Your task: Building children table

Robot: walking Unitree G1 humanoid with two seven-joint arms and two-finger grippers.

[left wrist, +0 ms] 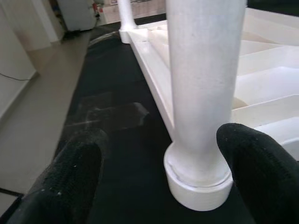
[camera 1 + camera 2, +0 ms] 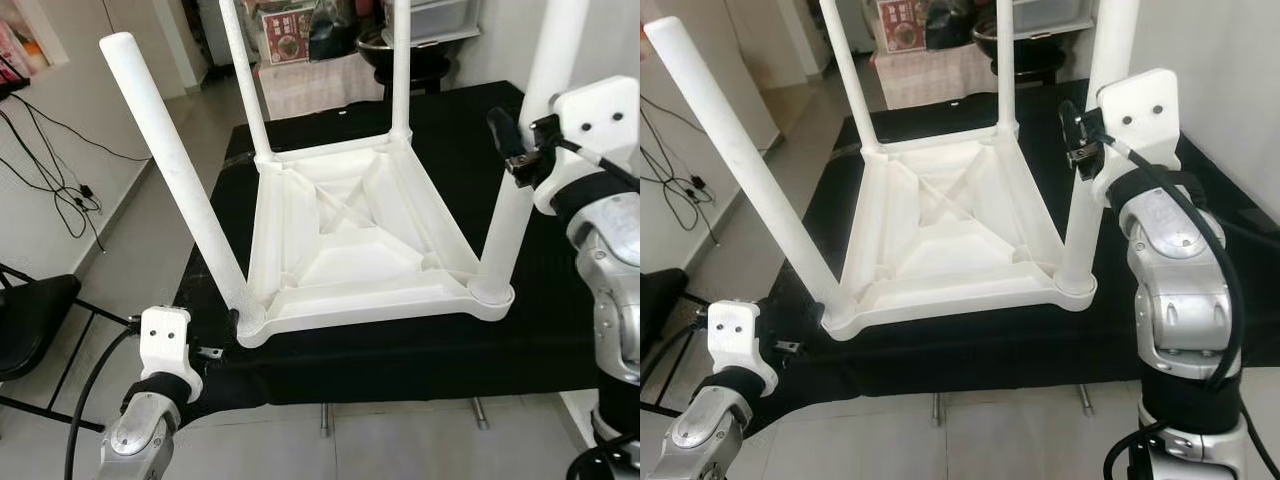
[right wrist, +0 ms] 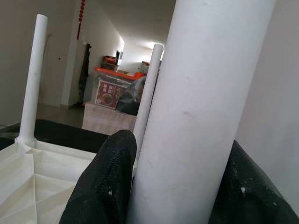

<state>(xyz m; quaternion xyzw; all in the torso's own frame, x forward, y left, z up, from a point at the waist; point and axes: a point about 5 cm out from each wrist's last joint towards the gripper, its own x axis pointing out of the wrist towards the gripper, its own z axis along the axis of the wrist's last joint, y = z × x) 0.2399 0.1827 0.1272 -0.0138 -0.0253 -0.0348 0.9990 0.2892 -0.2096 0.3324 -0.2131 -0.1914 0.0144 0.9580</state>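
A white plastic children's table [image 2: 350,235] lies upside down on a black-covered work surface [image 2: 560,300], all 4 legs pointing up. At the near left corner, the left gripper [image 1: 159,170] sits low beside the socket, its fingers [image 1: 65,182] spread on either side of the near left leg [image 2: 175,165] — which stands straight in its socket — without clamping it. At the near right corner, the right gripper [image 3: 168,182] is raised partway up the near right leg [image 2: 520,180], its fingers [image 3: 105,179] pressed against both sides of the tube. The step appears to be seating the legs. The next move probably calls for closing the left gripper on the near left leg, while the right gripper keeps hold of the right one.
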